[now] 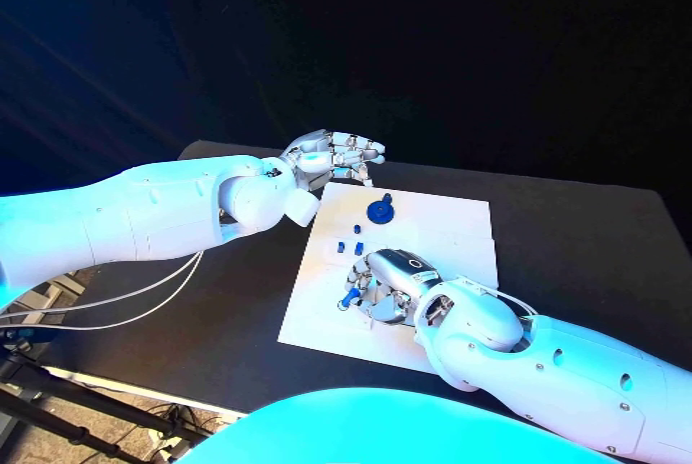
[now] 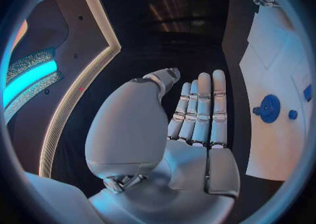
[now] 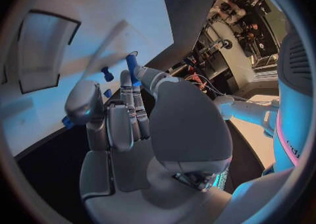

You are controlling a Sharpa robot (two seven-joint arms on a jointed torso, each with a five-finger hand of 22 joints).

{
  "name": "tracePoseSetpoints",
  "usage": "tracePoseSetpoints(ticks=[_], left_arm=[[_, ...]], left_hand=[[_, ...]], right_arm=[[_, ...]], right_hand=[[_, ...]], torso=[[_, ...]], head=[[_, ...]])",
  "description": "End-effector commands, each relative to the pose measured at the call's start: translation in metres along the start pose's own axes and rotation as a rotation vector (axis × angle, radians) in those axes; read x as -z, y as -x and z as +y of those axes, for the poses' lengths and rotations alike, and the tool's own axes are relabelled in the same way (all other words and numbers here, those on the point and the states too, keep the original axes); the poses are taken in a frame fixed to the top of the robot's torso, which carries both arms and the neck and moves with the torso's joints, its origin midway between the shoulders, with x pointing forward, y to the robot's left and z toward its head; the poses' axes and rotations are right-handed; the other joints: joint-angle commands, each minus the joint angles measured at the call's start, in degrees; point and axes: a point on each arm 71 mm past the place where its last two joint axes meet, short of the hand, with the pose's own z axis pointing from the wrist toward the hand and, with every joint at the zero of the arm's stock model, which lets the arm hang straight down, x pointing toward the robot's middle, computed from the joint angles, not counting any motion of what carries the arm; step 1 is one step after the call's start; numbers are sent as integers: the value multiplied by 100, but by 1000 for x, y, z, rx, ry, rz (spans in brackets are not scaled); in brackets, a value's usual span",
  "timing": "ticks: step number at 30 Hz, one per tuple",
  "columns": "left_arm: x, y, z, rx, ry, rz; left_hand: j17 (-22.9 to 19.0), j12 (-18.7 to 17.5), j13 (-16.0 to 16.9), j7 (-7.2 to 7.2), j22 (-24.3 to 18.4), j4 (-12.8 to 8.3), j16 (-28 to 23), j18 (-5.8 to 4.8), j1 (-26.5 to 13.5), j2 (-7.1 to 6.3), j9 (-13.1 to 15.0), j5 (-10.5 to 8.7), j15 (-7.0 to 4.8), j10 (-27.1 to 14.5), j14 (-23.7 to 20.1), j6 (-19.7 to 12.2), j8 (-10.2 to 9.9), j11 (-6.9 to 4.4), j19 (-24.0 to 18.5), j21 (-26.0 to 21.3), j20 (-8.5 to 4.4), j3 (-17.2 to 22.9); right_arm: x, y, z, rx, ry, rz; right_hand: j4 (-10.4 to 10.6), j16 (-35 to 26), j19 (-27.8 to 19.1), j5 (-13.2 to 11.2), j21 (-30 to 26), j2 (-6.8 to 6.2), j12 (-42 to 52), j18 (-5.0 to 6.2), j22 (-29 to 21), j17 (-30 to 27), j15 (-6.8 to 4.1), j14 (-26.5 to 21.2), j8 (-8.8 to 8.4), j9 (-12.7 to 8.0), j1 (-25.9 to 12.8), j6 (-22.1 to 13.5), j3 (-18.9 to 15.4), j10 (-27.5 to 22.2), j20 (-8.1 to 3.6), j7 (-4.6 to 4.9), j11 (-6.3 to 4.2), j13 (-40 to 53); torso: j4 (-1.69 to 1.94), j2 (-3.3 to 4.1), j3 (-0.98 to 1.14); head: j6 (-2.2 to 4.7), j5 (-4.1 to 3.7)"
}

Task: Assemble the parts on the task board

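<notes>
A: What do the two arms look like?
B: The left arm [image 1: 144, 214] and right arm [image 1: 577, 369] wear smooth, glossy white shells with rounded, bulbous joints. Small dark screw holes dot the right arm's casing.

A: Any cabling?
B: Thin white cables [image 1: 123, 304] loop beneath the left arm.

A: And the grasping parts?
B: The left robot hand [image 2: 174, 139] and right robot hand [image 3: 151, 129] are silver, with a smooth domed thumb base, segmented metallic fingers [image 2: 204, 110] and darker seams between segments.
</notes>
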Motion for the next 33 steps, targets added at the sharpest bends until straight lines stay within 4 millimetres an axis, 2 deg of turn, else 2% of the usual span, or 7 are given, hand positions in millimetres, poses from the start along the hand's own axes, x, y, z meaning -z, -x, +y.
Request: tracePoseSetpoints(ticks=[1, 9, 23, 33], left_arm=[[-1, -2, -1, 5, -11, 19], [0, -2, -1, 4, -10, 18], [0, -2, -1, 5, -8, 18], [0, -2, -1, 5, -5, 21]], left_hand=[[-5, -3, -7, 36, -5, -6, -27, 25, -22, 52, -5, 17, 11, -41, -38, -44, 14, -6, 24, -34, 5, -40], [-5, -3, -7, 36, -5, -6, -27, 25, -22, 52, -5, 17, 11, -41, -38, -44, 14, -6, 24, -34, 5, -40], [-5, -3, -7, 36, -5, -6, -27, 25, -22, 52, -5, 17, 11, -41, -38, -44, 14, -6, 24, -34, 5, -40], [-5, -3, -7, 36, -5, -6, -27, 25, -22, 52, -5, 17, 11, -41, -38, -44, 14, -6, 24, -34, 5, -40]], right_arm=[[0, -5, 0, 17, -4, 24], [0, -7, 1, 13, 1, 23], [1, -6, 4, 3, 9, -1], [2, -4, 5, -2, 14, -33]], right_hand=[[7, 14, 26, 12, 4, 52, -11, -71, 784, 6, -29, 167, 18, 110, 0, 35, 26, -22, 7, 5, 34, -3], [4, 14, 30, 13, 18, 55, -14, -73, 787, 5, -28, 167, 20, 116, -4, 30, 29, -23, 7, 7, 35, -2], [-6, 12, 29, 14, 13, 57, -17, -73, 786, 1, -27, 167, 25, 125, -4, 25, 36, -22, 7, 7, 35, 0], [-18, 16, 31, 14, 20, 54, -20, -74, 787, 8, -27, 168, 28, 131, 3, 23, 41, -24, 7, 7, 34, 1]], torso=[[2, 1, -2], [4, 0, -7], [1, 2, 4], [-1, 3, 3]], head=[[0, -2], [0, 4], [0, 23], [0, 30]])
